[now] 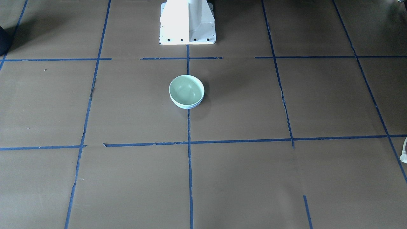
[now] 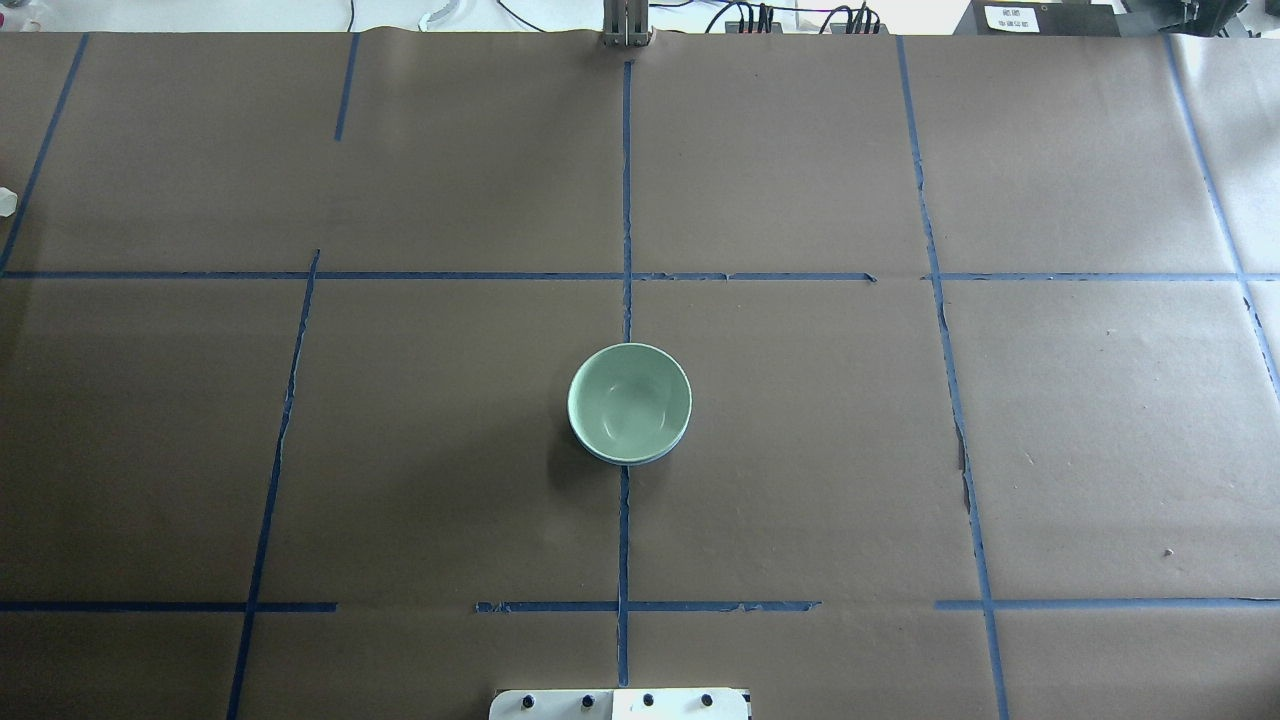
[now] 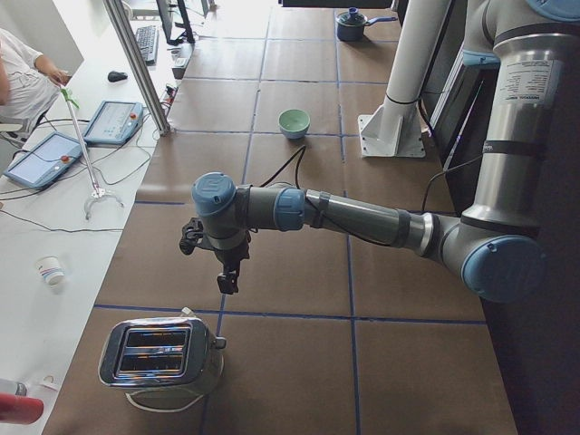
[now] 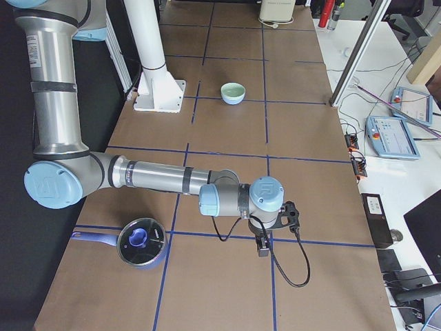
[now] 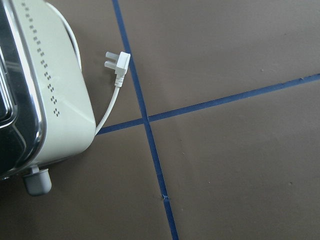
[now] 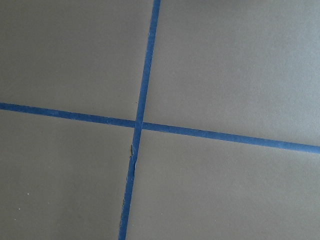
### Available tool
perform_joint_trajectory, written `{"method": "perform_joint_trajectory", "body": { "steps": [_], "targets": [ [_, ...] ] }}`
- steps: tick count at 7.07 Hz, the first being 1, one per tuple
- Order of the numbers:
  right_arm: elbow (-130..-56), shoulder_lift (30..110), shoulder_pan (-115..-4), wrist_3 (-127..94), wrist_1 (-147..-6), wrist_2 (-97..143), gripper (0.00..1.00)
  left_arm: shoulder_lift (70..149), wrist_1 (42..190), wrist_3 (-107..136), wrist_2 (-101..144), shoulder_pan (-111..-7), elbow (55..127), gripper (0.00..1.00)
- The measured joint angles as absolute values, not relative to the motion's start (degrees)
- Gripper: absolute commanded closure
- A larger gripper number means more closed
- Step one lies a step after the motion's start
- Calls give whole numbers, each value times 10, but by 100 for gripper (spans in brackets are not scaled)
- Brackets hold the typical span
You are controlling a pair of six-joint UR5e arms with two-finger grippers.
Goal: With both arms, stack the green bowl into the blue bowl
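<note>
The green bowl (image 1: 186, 90) sits nested inside the blue bowl (image 1: 188, 107) at the table's middle, on the centre tape line. Only a thin pale-blue edge of the blue bowl (image 2: 632, 461) shows under the green bowl (image 2: 628, 400). The pair also shows small in the side views as a green bowl (image 3: 294, 120) (image 4: 233, 91). My left gripper (image 3: 228, 281) hangs near the toaster, far from the bowls. My right gripper (image 4: 263, 248) hangs over the table's other end. I cannot tell whether either is open or shut. Neither shows in the overhead or front view.
A chrome toaster (image 3: 161, 355) with a white plug (image 5: 119, 64) stands by my left gripper. A pot with a glass lid (image 4: 140, 241) stands near my right arm. The white pedestal base (image 1: 187, 22) stands behind the bowls.
</note>
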State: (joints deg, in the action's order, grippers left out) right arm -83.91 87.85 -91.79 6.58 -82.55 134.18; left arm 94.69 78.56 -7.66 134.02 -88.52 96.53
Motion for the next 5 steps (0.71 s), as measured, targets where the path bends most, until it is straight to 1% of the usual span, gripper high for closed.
{"method": "perform_joint_trajectory", "body": {
  "steps": [5],
  "targets": [
    [-847, 882, -895, 56, -830, 1347, 0, 916, 811, -73, 1344, -879, 964, 0]
  ]
}}
